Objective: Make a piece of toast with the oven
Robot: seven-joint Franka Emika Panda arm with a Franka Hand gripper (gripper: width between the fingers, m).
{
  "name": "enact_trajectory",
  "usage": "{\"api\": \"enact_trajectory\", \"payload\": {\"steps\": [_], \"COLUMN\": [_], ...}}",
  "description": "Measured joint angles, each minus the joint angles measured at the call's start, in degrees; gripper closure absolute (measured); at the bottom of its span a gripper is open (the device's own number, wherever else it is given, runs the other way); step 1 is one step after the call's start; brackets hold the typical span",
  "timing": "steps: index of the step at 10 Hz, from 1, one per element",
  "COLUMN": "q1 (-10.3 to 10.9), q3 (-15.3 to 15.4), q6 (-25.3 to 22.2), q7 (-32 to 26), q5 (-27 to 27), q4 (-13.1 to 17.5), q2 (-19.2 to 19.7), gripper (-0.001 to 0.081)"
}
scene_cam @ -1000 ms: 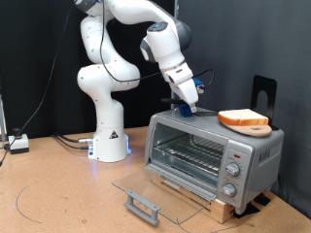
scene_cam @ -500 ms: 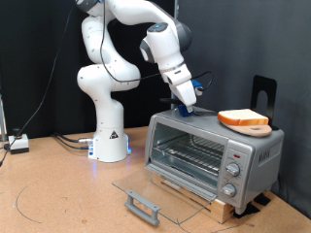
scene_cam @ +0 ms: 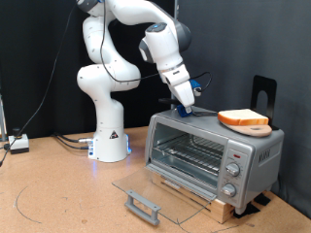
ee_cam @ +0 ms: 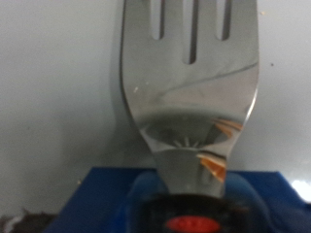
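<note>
Little has visibly shifted since the earlier frames: the arm has moved only slightly, and toast and oven sit just as they did.

From the exterior view, the gripper is small and partly masked by the blue object at its tip, so whether the jaws are apart or together cannot be told. That view gives no hint of the metal spatula; only the wrist view shows it, a slotted silver blade filling the frame, its upper end cut off by the picture's edge and its neck disappearing into a blue and red holder that is itself cropped. The grey ground behind the blade is blurred and cannot be identified.

The piece of toast lies on a round board on top of the oven, at about three o'clock from the gripper and near it. The oven's glass door is swung down flat onto the surface, leaving the wire rack exposed.

The white arm rises from its base, bends overhead and angles down toward the oven's top rear edge.
</note>
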Motion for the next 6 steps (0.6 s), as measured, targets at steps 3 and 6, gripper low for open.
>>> {"api": "enact_trajectory", "payload": {"steps": [3,6], "q1": [-1.1,-1.36], "q3": [0.0,0.11], "q6": [-1.69,-1.3], "q7": [0.06,0.06], "q5": [-0.13,-0.09], "q4": [-0.05,-0.06], "q2": [0.0,0.0], "gripper": [0.0212,0.0058]}}
